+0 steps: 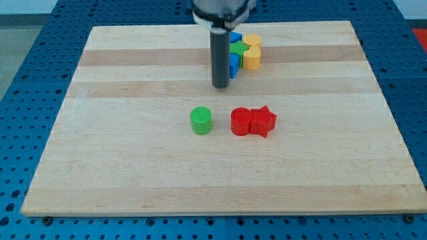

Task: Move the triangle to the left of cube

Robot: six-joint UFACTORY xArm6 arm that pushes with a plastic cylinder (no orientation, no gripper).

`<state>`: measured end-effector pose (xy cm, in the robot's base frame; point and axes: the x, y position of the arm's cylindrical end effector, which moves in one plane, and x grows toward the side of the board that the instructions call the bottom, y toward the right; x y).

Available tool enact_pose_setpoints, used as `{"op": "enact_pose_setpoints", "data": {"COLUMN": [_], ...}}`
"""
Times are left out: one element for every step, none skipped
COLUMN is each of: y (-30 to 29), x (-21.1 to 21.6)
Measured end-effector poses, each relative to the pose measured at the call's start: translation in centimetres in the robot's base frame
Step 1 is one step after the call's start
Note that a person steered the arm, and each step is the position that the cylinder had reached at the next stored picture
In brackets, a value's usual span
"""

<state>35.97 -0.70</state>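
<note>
My tip (220,86) rests on the board near the view's top centre. Just right of the rod is a tight cluster of blocks. A blue block (234,64), partly hidden by the rod, looks like the cube and touches or nearly touches the rod. Above it sits a green star (237,49), and above that another blue block (236,37), possibly the triangle, half hidden. Two yellow blocks (251,41) (251,59) close the cluster on the right.
A green cylinder (201,121) stands below my tip near the board's middle. A red cylinder (241,122) and a red star (263,121) touch each other to its right. The wooden board (120,167) lies on a blue perforated table.
</note>
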Motion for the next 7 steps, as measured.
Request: {"op": "enact_pose_setpoints", "data": {"y": [-1.0, -2.0, -3.6, -4.2, -4.2, -2.3, -0.7], "x": [-0.7, -0.7, -1.6, -4.8, -11.3, -16.6, -16.7]}}
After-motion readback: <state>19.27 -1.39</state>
